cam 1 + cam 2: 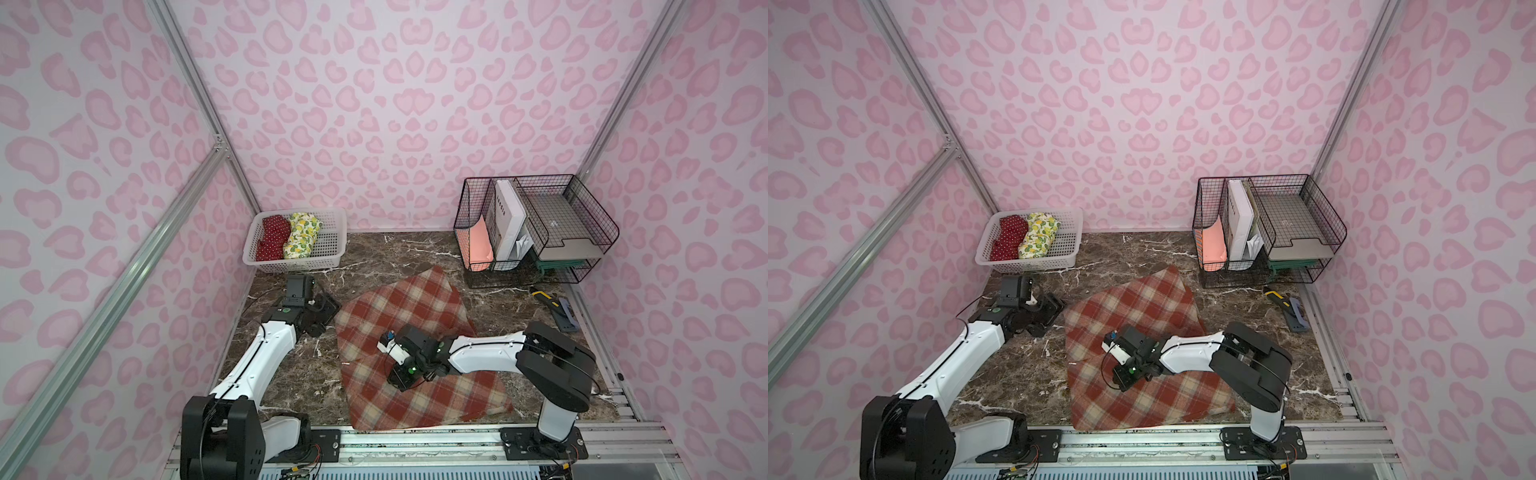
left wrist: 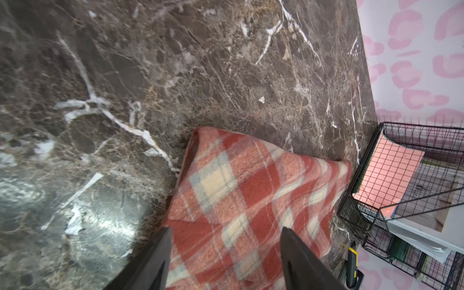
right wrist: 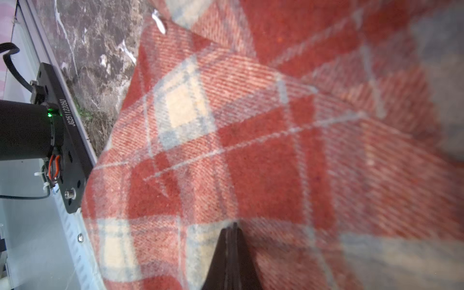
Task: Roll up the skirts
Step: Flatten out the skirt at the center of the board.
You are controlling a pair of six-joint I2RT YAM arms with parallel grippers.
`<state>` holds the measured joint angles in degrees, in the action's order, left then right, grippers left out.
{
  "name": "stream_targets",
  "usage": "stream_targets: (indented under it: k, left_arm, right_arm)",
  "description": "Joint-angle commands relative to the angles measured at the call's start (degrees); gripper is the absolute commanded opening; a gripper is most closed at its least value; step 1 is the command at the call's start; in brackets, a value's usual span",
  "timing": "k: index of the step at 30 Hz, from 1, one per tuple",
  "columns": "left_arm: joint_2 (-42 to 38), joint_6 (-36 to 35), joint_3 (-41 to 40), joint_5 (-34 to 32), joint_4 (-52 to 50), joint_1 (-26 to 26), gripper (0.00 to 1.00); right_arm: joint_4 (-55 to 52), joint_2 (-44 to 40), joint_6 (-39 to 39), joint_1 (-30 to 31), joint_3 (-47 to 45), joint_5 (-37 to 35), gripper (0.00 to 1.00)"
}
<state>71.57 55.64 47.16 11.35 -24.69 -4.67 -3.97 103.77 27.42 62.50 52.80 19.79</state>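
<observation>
A dark marble surface (image 1: 374,253) carries everything. The plaid skirt (image 1: 399,307) lies spread across its middle, unrolled, its near edge reaching the metal rail (image 1: 415,440) at the front. The right arm (image 1: 486,351) lies over the skirt's centre and hides that part in both top views. At the far right stands a black wire rack (image 1: 536,224) holding a pink sheet (image 1: 482,245) and white papers (image 1: 509,220), partly masked by its mesh. At the far left a white basket (image 1: 332,245) holds the red skirt (image 1: 274,237) and the lemon skirt (image 1: 301,237), bundled side by side. The left fingers (image 2: 155,256) stand apart above the plaid skirt's edge, gripping nothing. The right fingers (image 3: 231,251) are pressed together, tips at the cloth; whether they touch it is hard to judge. A yellow-and-black tool (image 1: 544,298) beside the rack is too small to identify.
</observation>
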Motion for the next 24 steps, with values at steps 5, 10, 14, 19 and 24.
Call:
stream_targets:
  k: [5, 10, 14, 19, 24]
  left_arm:
    - [3.1, -0.9, 1.3, -2.1, 1.3, -2.1, 0.72]
    - [7.5, 2.8, 0.9, -3.3, 7.4, -6.8, 0.53]
    - [17.0, 3.8, 5.5, -5.1, 9.0, -11.2, 0.07]
    - [25.5, 5.9, 8.0, -11.3, 5.4, -9.5, 0.0]
    - [33.7, 3.8, 13.3, -9.0, 0.4, -6.1, 0.0]
  right_arm:
    - [-18.6, -0.3, -1.6, -1.8, 9.5, -9.5, 0.12]
    - [-21.6, -4.1, -5.8, -9.6, 15.4, -12.1, 0.17]
    - [-19.7, -2.6, -8.1, -19.2, 18.5, -13.5, 0.05]
    - [-16.3, 9.1, -8.0, -27.8, 24.5, -11.3, 0.0]
    - [-15.3, 12.3, -5.0, -31.8, 18.9, -12.8, 0.0]
